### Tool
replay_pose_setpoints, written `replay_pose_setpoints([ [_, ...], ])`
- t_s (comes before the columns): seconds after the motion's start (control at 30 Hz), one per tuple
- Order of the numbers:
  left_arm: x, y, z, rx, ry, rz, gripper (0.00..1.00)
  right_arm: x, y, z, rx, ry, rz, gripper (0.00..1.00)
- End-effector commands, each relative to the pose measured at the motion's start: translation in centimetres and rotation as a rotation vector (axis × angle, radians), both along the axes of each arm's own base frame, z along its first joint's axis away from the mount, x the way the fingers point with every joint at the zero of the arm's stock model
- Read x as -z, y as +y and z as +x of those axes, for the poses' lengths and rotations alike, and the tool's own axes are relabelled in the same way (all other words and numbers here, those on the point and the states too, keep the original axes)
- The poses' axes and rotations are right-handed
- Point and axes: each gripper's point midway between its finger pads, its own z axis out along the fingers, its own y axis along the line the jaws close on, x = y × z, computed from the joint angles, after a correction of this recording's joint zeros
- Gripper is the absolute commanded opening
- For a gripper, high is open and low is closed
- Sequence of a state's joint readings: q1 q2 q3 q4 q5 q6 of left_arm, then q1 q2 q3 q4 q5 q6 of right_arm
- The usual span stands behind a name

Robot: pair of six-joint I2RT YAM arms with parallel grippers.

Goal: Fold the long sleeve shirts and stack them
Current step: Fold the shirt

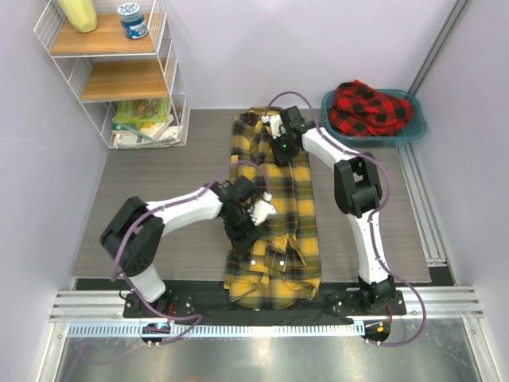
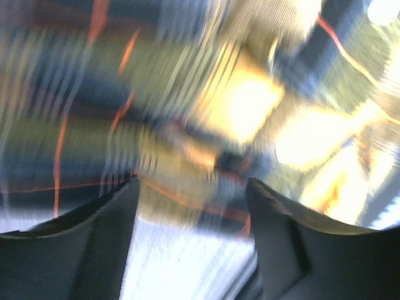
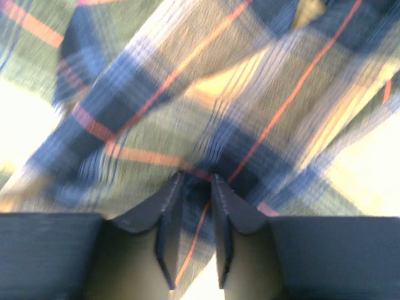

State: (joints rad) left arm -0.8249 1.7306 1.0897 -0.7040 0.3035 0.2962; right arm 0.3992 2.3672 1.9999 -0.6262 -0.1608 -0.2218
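The yellow-and-black plaid shirt [image 1: 278,231] lies lengthwise down the middle of the table, its near hem hanging over the front edge. My left gripper [image 1: 243,220] is at the shirt's left edge near mid-length. In the blurred left wrist view it [image 2: 192,184] is open, with plaid cloth [image 2: 206,106] just past its tips. My right gripper [image 1: 280,146] is on the shirt's upper part near the collar. In the right wrist view it [image 3: 195,178] is slightly open, its tips just short of the yellow shirt [image 3: 187,94]. The red-and-black shirt [image 1: 367,106] lies bunched in the teal basin.
The teal basin [image 1: 417,129] stands at the back right. A white wire shelf [image 1: 111,72] with a jar, a yellow object and books stands at the back left. A metal rail [image 1: 421,199] runs along the table's right side.
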Motion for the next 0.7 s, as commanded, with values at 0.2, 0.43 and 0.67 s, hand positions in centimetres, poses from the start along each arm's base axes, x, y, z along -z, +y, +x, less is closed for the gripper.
replay_pose_setpoints([
  [0.2,-12.4,2.7,6.4,-0.414,-0.039,-0.462,0.75,-12.9,3.8,-5.0,-0.041,0.038,0.357,0.43],
  [0.43,-12.5,3.2,15.0,-0.859,0.030,-0.642,0.68,-8.6,6.5,-8.2,0.022,0.198,0.405,0.45],
  [0.67,-11.9,2.7,19.7,-1.143,0.154,-0.860,0.71,-7.3,6.8,-10.3,0.052,0.133,0.277,0.50],
])
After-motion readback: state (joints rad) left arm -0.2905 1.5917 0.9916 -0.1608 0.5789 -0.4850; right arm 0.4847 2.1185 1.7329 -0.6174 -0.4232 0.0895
